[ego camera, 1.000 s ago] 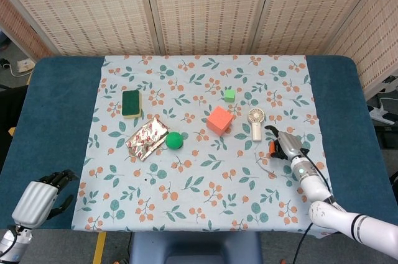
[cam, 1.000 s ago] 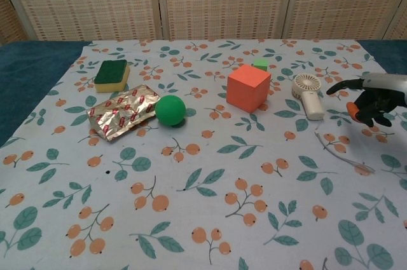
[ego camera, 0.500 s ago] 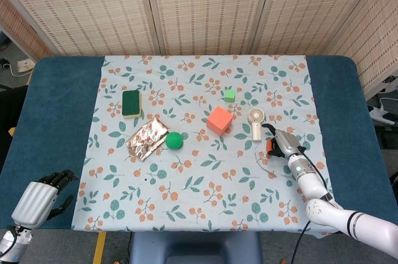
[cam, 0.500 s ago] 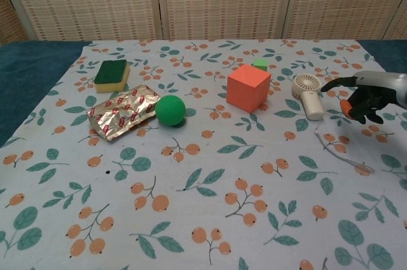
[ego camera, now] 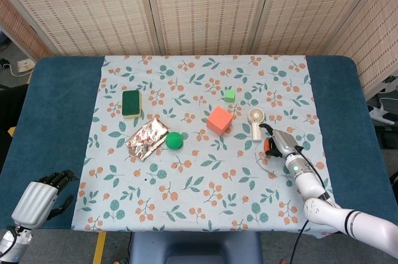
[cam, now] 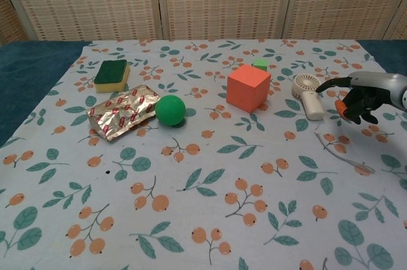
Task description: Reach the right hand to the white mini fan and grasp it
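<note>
The white mini fan [ego camera: 255, 121] [cam: 308, 94] lies flat on the flowered cloth, round head toward the back, handle toward the front. My right hand [ego camera: 277, 142] [cam: 356, 94] hovers just right of the handle, a small gap between them, index finger stretched toward the fan and the other fingers curled around a small orange object. My left hand [ego camera: 38, 200] hangs at the near left corner off the cloth, fingers open, holding nothing; the chest view does not show it.
An orange cube [ego camera: 219, 120] stands left of the fan, a small green cube [ego camera: 229, 95] behind it. A green ball [ego camera: 174, 140], a foil packet [ego camera: 147, 138] and a green-yellow sponge [ego camera: 130, 103] lie further left. A thin cable [cam: 337, 152] trails on the cloth below my right hand.
My right hand has crept left and slightly back toward the fan's handle, narrowing the gap. The left hand and all objects on the cloth stay put.
</note>
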You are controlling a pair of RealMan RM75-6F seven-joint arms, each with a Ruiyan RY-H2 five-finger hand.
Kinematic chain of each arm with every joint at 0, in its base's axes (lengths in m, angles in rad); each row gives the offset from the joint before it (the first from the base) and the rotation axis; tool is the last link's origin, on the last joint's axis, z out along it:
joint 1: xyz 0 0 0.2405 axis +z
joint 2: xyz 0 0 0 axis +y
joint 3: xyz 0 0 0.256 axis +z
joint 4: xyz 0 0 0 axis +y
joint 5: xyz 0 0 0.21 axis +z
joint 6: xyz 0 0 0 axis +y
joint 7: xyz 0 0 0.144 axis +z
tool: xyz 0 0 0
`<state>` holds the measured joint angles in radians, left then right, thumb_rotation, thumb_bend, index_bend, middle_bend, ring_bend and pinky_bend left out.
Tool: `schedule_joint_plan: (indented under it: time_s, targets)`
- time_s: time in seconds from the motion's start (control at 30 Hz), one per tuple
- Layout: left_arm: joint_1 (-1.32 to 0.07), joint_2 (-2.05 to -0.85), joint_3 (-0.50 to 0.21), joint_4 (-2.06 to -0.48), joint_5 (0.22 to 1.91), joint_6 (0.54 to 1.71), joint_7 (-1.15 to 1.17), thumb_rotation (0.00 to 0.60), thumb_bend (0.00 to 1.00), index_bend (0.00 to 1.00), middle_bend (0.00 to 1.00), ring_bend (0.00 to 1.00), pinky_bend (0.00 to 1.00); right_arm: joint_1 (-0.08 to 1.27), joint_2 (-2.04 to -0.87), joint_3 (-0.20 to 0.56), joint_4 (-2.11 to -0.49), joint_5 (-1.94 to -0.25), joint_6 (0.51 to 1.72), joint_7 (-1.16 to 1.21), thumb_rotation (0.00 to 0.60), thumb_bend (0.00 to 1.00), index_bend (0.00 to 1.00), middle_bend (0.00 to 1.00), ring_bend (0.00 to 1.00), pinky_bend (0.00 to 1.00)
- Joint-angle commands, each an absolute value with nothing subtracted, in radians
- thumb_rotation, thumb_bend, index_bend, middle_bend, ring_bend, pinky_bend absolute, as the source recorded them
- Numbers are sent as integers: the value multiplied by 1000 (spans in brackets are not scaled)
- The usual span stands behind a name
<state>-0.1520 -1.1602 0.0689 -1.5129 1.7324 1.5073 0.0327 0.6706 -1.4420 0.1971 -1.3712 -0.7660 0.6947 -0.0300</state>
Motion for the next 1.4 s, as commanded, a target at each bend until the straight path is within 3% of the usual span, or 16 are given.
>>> schedule_joint_plan:
  time_s: [0.03, 1.4]
  targets:
    - [-152, -1160, 69, -1513, 1732, 1508, 32, 600, 361, 331, 273, 346, 565, 673, -1444, 198, -1367, -763, 695, -29, 600, 689, 125, 794, 680, 788]
    - [-149, -1155, 66, -1514, 1728, 1508, 24, 600, 361, 332, 273, 346, 565, 698, -1482, 197, -1311, -763, 668, -9, 600, 688, 125, 794, 680, 788]
